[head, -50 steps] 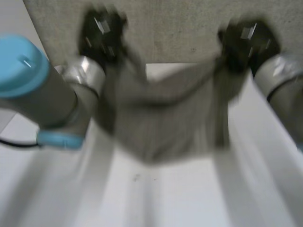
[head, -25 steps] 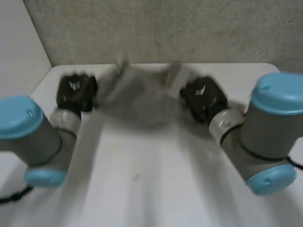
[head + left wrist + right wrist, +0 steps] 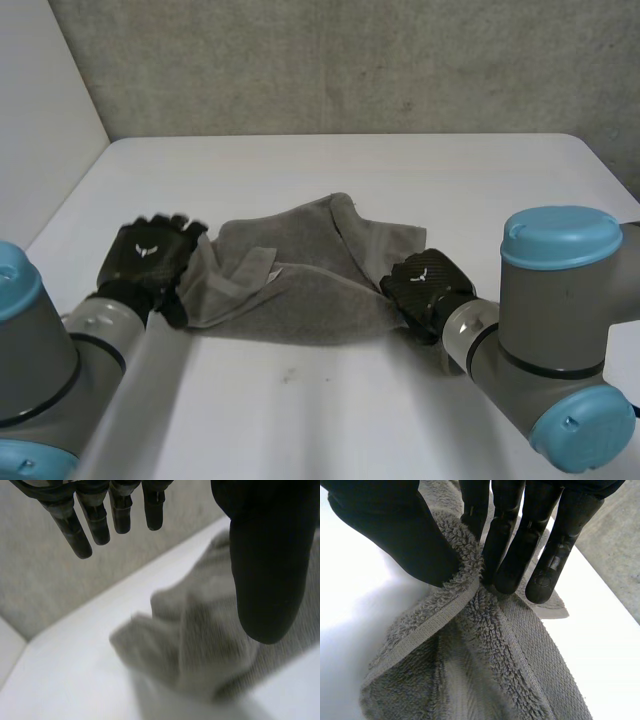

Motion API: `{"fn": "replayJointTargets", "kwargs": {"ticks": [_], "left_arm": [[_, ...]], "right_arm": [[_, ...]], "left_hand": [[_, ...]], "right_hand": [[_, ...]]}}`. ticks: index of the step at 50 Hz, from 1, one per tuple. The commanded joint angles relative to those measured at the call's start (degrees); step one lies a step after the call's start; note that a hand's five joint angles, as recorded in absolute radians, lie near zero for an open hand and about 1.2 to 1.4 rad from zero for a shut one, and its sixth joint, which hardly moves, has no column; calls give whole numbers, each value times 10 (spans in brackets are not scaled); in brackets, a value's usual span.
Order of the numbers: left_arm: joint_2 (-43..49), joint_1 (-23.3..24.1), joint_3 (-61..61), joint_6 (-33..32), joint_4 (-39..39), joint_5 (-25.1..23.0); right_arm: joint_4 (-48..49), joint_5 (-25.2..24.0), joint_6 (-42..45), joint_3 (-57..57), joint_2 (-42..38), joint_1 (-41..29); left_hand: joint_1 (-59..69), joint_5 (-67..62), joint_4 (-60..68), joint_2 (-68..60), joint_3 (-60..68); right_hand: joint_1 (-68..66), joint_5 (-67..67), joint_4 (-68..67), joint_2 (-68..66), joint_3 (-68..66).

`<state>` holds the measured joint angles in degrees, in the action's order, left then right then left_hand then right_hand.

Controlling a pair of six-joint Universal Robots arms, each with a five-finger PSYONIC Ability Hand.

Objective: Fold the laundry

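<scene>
A grey towel (image 3: 300,275) lies crumpled on the white table (image 3: 420,175), in front of both arms. My left hand (image 3: 150,258) is moving just above the towel's left end. In the left wrist view its fingers (image 3: 92,517) are straight and spread away from the thumb, and the towel (image 3: 200,645) lies loose beneath the palm. My right hand (image 3: 425,285) is at the towel's right edge. In the right wrist view its thumb (image 3: 395,530) and fingers pinch a hemmed edge of the towel (image 3: 485,670).
A grey wall (image 3: 350,60) runs behind the table's far edge, and a pale panel (image 3: 40,110) stands along its left side. Bare tabletop lies beyond the towel and in front of it.
Both hands came down from a raised spread, bringing the towel onto the table. The left hand opened and let go of its end. The right hand kept its pinch.
</scene>
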<state>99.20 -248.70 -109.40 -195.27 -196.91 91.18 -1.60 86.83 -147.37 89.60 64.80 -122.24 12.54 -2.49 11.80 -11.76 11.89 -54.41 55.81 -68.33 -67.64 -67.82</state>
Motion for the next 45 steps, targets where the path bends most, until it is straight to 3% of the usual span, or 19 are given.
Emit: {"fn": "replayJointTargets", "kwargs": {"ticks": [1,6,9,11,20,26,28,45], "left_arm": [[-12,30,65,1,0,-45],[82,82,162,0,17,-79],[111,86,191,0,35,-80],[187,93,269,0,85,-81],[346,93,458,1,241,-101],[389,93,509,0,260,-109],[402,92,523,-1,260,-110],[435,90,549,-13,260,-110]], "right_arm": [[18,-1,6,15,-1,-2],[24,-2,6,18,1,-1],[24,-2,6,19,1,0],[24,-2,7,19,1,1],[27,-1,7,19,6,2],[28,-1,7,21,8,2],[28,-1,7,22,8,2],[28,-2,7,21,9,2]], "left_hand": [[0,-1,8,-8,7],[56,-56,63,-63,62],[78,-78,85,-85,84],[83,-83,90,-90,89],[86,-87,93,-94,93],[150,-150,157,-158,156],[240,-241,248,-248,247],[315,-315,322,-323,321]], "right_hand": [[-256,142,-117,-124,-122],[-256,142,-117,-124,-122],[-256,142,-117,-124,-122],[-256,142,-117,-124,-122],[-256,142,-117,-124,-122],[-256,142,-117,-124,-122],[-256,142,-117,-124,-122],[-256,142,-117,-124,-122]]}}
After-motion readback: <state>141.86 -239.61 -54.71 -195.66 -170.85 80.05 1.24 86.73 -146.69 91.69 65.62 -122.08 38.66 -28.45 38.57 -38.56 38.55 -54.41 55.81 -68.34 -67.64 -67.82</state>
